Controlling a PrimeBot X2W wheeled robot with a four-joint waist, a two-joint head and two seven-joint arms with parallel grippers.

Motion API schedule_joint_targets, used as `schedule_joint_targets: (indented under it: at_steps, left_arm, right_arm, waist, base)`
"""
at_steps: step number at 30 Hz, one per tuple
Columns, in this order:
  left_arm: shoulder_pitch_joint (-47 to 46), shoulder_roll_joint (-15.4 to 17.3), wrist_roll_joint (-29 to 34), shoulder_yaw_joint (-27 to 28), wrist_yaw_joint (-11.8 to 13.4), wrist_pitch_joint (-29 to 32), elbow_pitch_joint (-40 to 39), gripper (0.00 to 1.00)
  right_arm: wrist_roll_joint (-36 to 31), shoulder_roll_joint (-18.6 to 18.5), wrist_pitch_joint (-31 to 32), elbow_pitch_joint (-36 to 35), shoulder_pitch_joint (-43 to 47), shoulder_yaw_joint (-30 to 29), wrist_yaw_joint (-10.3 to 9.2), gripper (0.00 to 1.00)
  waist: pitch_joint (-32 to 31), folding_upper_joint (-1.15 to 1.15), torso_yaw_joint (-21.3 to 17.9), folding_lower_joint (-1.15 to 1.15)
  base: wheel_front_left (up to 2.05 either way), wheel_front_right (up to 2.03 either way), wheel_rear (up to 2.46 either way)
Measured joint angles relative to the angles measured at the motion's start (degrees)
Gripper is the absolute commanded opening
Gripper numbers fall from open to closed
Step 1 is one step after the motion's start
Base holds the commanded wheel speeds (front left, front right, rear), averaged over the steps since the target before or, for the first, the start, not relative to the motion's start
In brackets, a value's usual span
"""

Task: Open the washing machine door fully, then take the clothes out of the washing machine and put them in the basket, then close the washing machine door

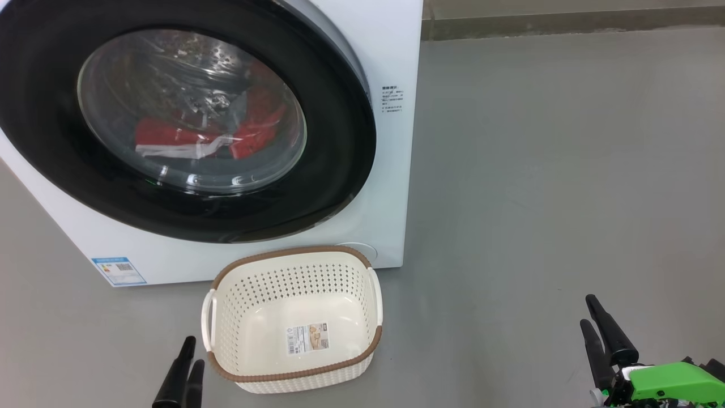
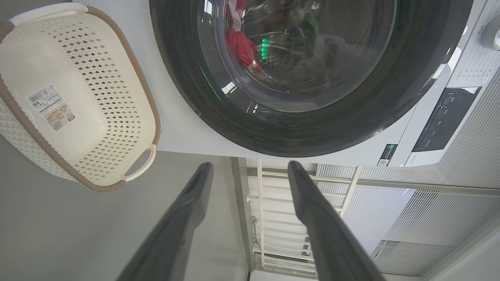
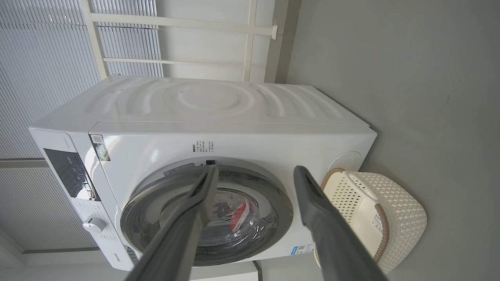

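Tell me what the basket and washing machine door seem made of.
The basket: likely moulded plastic, matte cream, with punched holes and a brown woven-look rim. The washing machine door: glossy black rim, probably plastic, around a clear bulging window, seemingly glass, judging by its reflections.

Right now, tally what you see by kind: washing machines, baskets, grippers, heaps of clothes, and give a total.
washing machine: 1
basket: 1
grippers: 2, left gripper and right gripper
red clothes heap behind the glass: 1
total: 5

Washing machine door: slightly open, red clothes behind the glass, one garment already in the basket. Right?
No. The basket is empty, as the head view shows. The washing machine door is slightly open, with the red clothes behind it.
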Motion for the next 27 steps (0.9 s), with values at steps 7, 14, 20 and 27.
schedule_joint_targets:
  at_steps: [7, 14, 20, 27]
  left_arm:
    - [0.0, 0.1, 2.2, -0.4, 0.0, -1.2, -0.3, 1.00]
    - [0.0, 0.1, 6.3, -0.7, 0.0, -2.4, -0.8, 1.00]
    - [0.1, 0.2, 11.0, -1.0, 0.0, -3.3, -1.7, 1.00]
    - [0.8, 0.2, 17.4, -1.1, 0.0, -4.5, -2.6, 1.00]
  right_arm:
    - [-1.4, -0.3, -1.2, -0.3, 0.0, 1.0, 0.00, 1.00]
    - [-5.1, -0.6, -2.3, -0.6, 0.0, 1.6, 0.01, 1.00]
    - [-8.4, -0.9, -3.3, -0.9, 0.0, 2.0, 0.01, 1.00]
    - [-14.0, -1.5, -4.4, -1.1, 0.2, 3.3, 0.01, 1.00]
  waist:
    - [-0.1, 0.00, 0.2, 0.01]
    - [0.0, 0.00, 0.3, 0.01]
    - [0.0, 0.00, 0.5, 0.01]
    - [0.0, 0.00, 0.6, 0.01]
  base:
    - [0.00, 0.00, 0.00]
    - [0.00, 0.00, 0.00]
    - [0.00, 0.00, 0.00]
    - [0.00, 0.00, 0.00]
